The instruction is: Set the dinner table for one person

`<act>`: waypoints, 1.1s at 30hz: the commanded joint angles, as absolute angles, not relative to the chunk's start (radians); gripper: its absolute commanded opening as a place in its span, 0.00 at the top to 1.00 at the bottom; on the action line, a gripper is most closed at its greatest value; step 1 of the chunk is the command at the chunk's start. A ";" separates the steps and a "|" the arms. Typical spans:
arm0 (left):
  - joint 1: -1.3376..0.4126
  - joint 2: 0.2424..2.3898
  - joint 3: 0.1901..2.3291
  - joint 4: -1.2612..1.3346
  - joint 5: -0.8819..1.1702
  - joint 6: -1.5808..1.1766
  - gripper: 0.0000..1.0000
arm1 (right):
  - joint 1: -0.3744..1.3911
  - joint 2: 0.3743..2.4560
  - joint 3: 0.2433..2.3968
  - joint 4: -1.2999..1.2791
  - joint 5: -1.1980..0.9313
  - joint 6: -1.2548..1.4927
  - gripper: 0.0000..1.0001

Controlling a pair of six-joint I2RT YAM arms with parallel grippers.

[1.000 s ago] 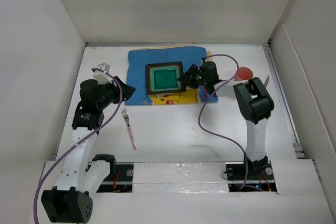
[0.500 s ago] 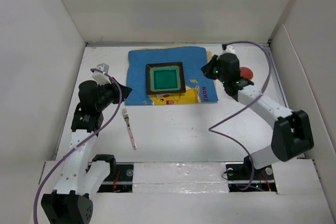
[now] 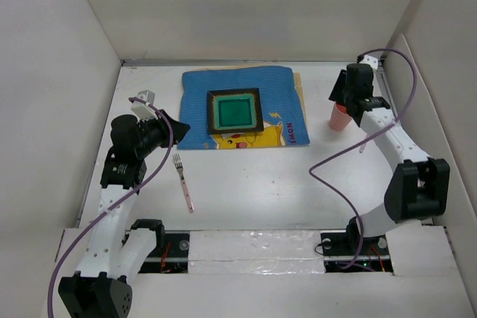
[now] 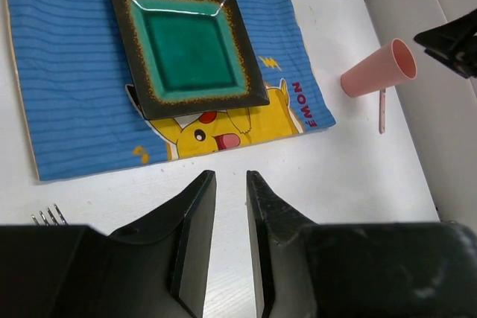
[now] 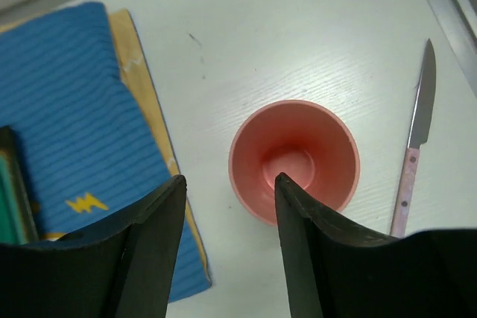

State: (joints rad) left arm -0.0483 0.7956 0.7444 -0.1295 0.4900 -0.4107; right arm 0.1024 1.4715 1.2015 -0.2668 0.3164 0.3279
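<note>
The white dinner table (image 3: 261, 184) carries a blue cartoon mat (image 3: 197, 91) with a square green plate (image 3: 236, 112) on it. A pink cup (image 3: 339, 118) stands upright to the right of the mat. My right gripper (image 5: 229, 180) is open and empty, hovering over the cup's (image 5: 294, 160) left rim, one finger above the cup and one above the table. A pink-handled knife (image 5: 417, 139) lies right of the cup. A pink-handled fork (image 3: 182, 182) lies at front left. My left gripper (image 4: 229, 176) is narrowly open and empty, above the table near the mat's (image 4: 67, 94) front edge.
White walls border the table on the left, back and right; the right wall is close to the cup and the right arm. The mat's tan underside edge (image 5: 141, 87) shows beside the cup. The right arm's purple cable (image 3: 328, 161) loops over the table's right half.
My right arm has swung from the plate's right edge to the right and back, and now hangs over the pink cup. The left arm has not moved.
</note>
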 commanded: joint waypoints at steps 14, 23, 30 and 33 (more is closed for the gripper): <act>-0.043 0.804 0.742 -0.072 0.546 -0.414 0.78 | 0.083 1.635 1.298 -0.224 0.431 0.327 1.00; -0.043 0.815 0.749 -0.072 0.546 -0.413 0.78 | 0.279 1.716 1.547 -0.182 0.396 0.195 1.00; -0.043 0.805 0.749 -0.081 0.537 -0.407 0.78 | 0.394 2.035 1.937 -0.339 0.429 0.075 1.00; -0.043 0.805 0.745 -0.074 0.548 -0.408 0.78 | 0.416 2.162 2.116 -0.393 0.417 0.054 1.00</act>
State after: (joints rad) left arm -0.0483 0.8196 0.7444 -0.1127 0.5262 -0.4122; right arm 0.4091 2.0876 1.9942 -0.3241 0.4038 0.1230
